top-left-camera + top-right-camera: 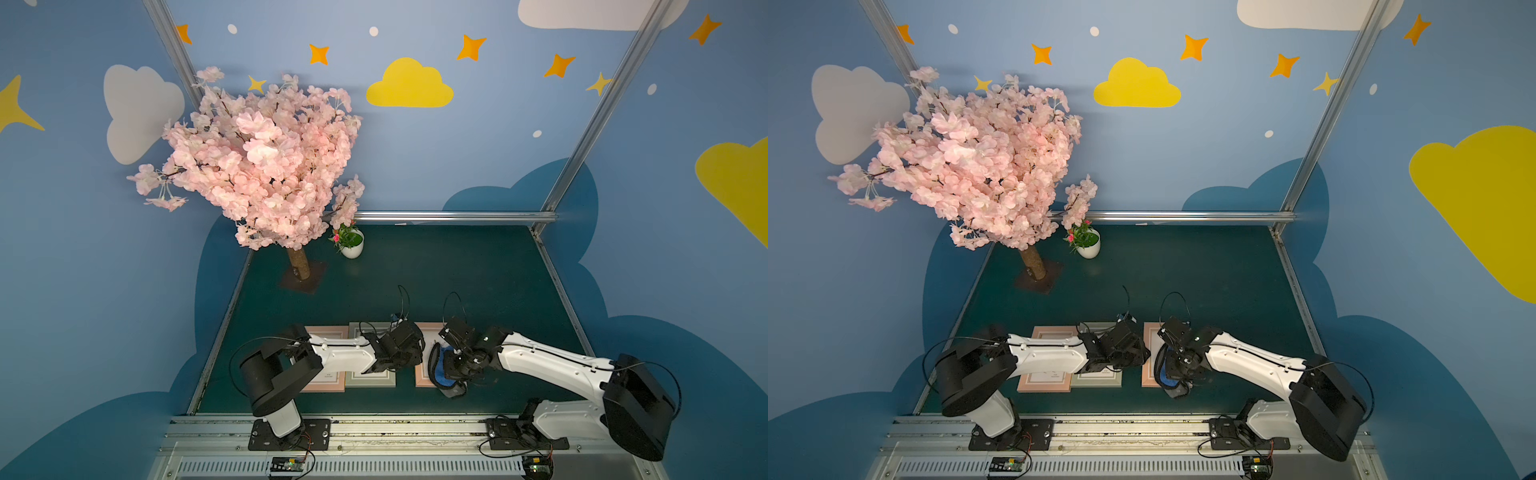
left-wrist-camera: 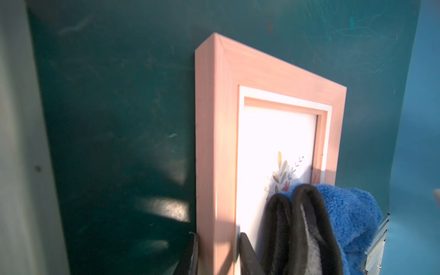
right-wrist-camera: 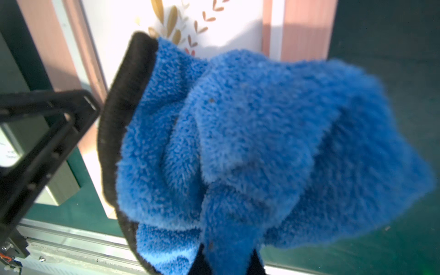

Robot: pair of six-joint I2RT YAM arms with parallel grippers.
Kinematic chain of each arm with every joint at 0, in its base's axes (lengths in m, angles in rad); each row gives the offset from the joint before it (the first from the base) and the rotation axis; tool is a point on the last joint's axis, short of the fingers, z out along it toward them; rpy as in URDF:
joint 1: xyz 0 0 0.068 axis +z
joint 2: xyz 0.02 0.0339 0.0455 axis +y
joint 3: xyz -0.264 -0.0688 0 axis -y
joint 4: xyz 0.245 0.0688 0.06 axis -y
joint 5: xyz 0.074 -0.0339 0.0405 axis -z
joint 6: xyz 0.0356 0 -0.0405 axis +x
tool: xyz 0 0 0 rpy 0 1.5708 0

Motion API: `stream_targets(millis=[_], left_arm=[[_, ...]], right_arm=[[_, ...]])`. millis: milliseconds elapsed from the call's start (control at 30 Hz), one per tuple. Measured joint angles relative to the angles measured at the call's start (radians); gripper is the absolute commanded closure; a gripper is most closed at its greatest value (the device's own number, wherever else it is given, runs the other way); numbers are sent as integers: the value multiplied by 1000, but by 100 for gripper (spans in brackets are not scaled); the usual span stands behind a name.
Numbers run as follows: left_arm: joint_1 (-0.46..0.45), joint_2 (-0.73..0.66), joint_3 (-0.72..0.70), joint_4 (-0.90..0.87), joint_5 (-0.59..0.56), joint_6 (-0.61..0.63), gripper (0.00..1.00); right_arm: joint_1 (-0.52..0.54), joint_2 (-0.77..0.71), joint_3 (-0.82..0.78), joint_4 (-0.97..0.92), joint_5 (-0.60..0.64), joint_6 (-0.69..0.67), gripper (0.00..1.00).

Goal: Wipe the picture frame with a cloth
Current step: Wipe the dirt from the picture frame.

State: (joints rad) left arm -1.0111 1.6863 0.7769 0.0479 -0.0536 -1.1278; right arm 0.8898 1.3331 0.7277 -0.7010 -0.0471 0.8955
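The picture frame (image 1: 423, 332) (image 1: 1150, 332) is pink, lies flat near the table's front and holds a white leaf print. In the left wrist view my left gripper (image 2: 217, 247) is shut on the near side rail of the picture frame (image 2: 214, 119), one finger on each side. My right gripper (image 3: 228, 259) is shut on the cloth (image 3: 238, 131), plush blue with a dark edge. The bunched cloth (image 1: 440, 372) (image 1: 1166, 372) rests on the frame's print and right rail. In both top views the two grippers (image 1: 419, 353) (image 1: 451, 365) stand close together over the frame.
A second pink frame (image 1: 322, 384) and a grey-green frame (image 1: 372, 379) lie to the left, under my left arm. A pink blossom tree (image 1: 257, 166) and a small white flowerpot (image 1: 352, 246) stand at the back left. A metal rail (image 1: 374, 432) runs along the front.
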Motion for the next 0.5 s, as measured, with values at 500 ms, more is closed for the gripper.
stream_targets(millis=[500], left_arm=[[1, -34, -45, 41, -6, -24, 98]], right_arm=[[-189, 333, 277, 88, -28, -152, 100]])
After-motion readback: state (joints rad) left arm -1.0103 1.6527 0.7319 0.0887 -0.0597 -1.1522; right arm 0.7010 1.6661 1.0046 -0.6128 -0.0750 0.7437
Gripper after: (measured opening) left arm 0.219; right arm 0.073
